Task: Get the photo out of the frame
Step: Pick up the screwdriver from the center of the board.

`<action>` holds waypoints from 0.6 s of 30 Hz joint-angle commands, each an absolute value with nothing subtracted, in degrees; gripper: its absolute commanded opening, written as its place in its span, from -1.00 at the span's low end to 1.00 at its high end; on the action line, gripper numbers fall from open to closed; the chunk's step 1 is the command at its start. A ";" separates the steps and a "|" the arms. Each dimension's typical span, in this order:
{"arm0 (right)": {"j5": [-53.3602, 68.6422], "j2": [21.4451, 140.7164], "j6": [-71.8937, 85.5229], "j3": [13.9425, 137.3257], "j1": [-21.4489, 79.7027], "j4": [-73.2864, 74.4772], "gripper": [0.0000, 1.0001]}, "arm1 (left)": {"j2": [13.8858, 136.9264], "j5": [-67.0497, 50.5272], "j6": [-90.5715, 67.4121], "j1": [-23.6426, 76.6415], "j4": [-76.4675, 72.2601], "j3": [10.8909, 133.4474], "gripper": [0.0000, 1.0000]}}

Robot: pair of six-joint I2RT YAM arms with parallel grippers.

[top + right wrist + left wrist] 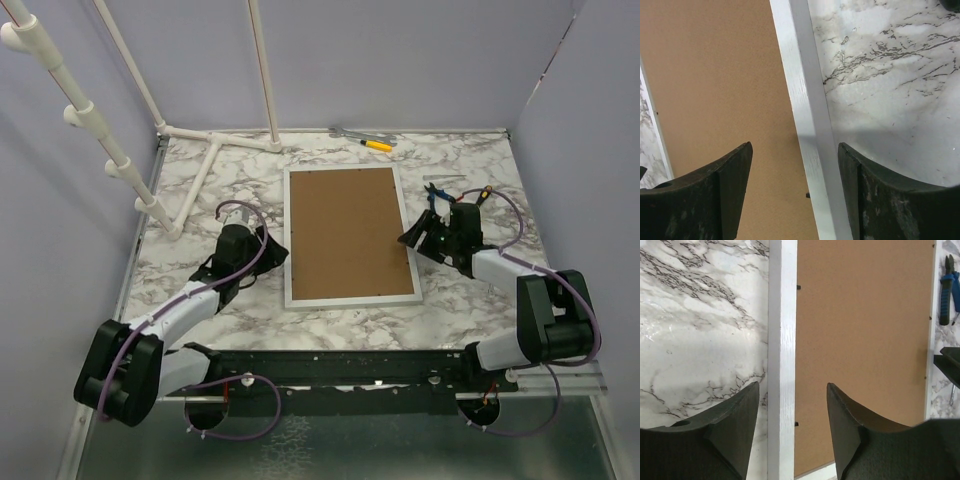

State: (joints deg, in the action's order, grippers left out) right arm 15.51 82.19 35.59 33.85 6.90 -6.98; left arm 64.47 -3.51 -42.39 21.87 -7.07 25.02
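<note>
The frame (347, 235) lies face down in the middle of the marble table, its brown fibreboard back (865, 330) facing up inside the white rim. The photo is hidden under that board. My left gripper (275, 250) is at the frame's left side. It is open and straddles the white left rail (782, 340), one finger over the marble and one over the board, gaps on both sides (793, 384). My right gripper (410, 238) stands open in the same way over the right rail (805, 100), touching nothing (794, 145). Small black tabs (796, 424) sit along the board's edge.
Blue-handled pliers (437, 200) lie just right of the frame, close behind my right gripper. A yellow-handled screwdriver (376, 145) rests by the back wall. A white pipe stand (215, 150) occupies the back left corner. Grey walls enclose the table.
</note>
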 commanded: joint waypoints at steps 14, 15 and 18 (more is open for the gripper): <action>18.86 86.13 32.19 35.39 6.77 -5.39 0.44 | 80.27 6.78 -37.99 26.81 -6.71 33.02 0.09; 18.89 86.09 32.31 35.27 6.77 -5.44 0.44 | 81.18 6.81 -37.78 27.07 -6.76 33.39 0.09; 18.71 85.77 32.36 34.79 6.77 -5.53 0.44 | 83.20 7.79 -37.05 28.50 -6.51 34.52 0.10</action>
State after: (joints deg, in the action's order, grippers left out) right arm 17.65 85.19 33.34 34.57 6.90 -6.74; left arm 80.68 4.89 -39.09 26.74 -7.11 32.27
